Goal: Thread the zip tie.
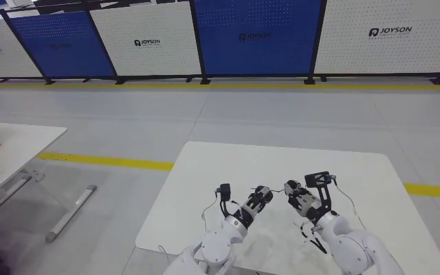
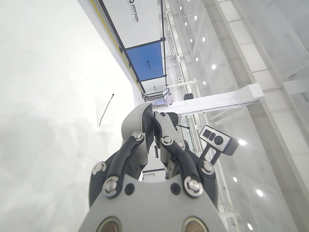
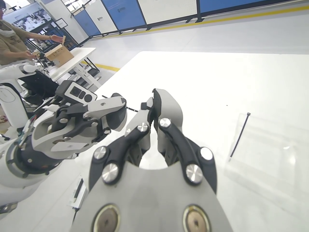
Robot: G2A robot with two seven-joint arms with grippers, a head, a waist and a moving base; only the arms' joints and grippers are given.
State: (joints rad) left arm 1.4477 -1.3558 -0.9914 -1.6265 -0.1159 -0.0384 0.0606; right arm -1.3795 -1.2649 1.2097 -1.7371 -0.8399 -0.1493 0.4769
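Observation:
Both grippers hover close together above the white table (image 1: 357,172). Between them runs a thin black zip tie (image 3: 131,109). My right gripper (image 3: 151,107) is shut on its end, with the small black head (image 3: 144,105) beside the fingertips. My left gripper (image 3: 120,108) is shut on the strap, whose tail pokes out past its fingers. In the top view the left gripper (image 1: 265,195) and right gripper (image 1: 294,190) face each other, the tie (image 1: 278,190) a faint line between them. In the left wrist view the left gripper's (image 2: 152,115) pads are pressed together.
A second black zip tie (image 3: 239,135) (image 2: 106,109) lies flat on a clear plastic sheet (image 3: 265,150) on the table. A small white holder with a black strip (image 3: 77,192) sits near the table's edge. Another table with a cardboard box (image 3: 59,54) stands beyond.

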